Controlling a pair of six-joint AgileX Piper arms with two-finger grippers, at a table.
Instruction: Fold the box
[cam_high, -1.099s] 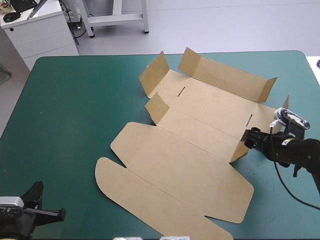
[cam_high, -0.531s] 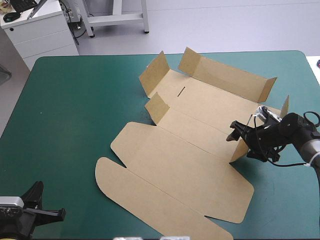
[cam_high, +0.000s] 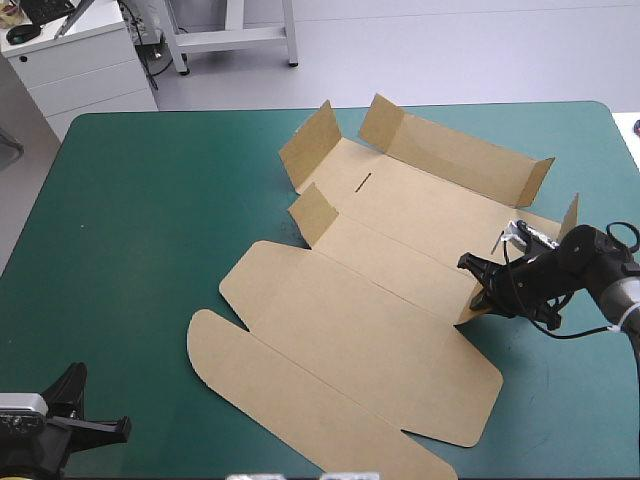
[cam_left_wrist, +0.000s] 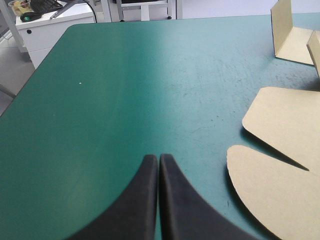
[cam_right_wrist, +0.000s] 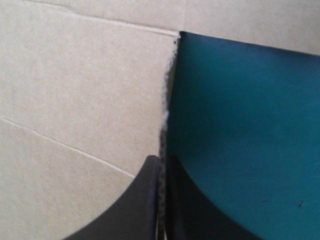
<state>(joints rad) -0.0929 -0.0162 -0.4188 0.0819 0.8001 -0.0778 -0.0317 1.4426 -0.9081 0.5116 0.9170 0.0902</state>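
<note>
Box (cam_high: 380, 290) side flap (cam_high: 476, 306) is now pinched in the right gripper (cam_right_wrist: 161, 165), which stood just outside it earlier. The board, central on the surface (cam_high: 150, 220) with far walls raised, has slid slightly left. Left gripper (cam_left_wrist: 159, 162), pressed together, idles near-left; box-turning judged begun.

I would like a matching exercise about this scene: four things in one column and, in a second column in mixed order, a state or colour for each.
Things:
1. left tool
2. right tool
3. box
4. table cover

States:
A. teal-green
B. shut on the box's edge
C. brown, lid flat, some walls raised
D. shut, holding nothing

Pairs: 1-D, 2-B, 3-C, 4-A
</note>
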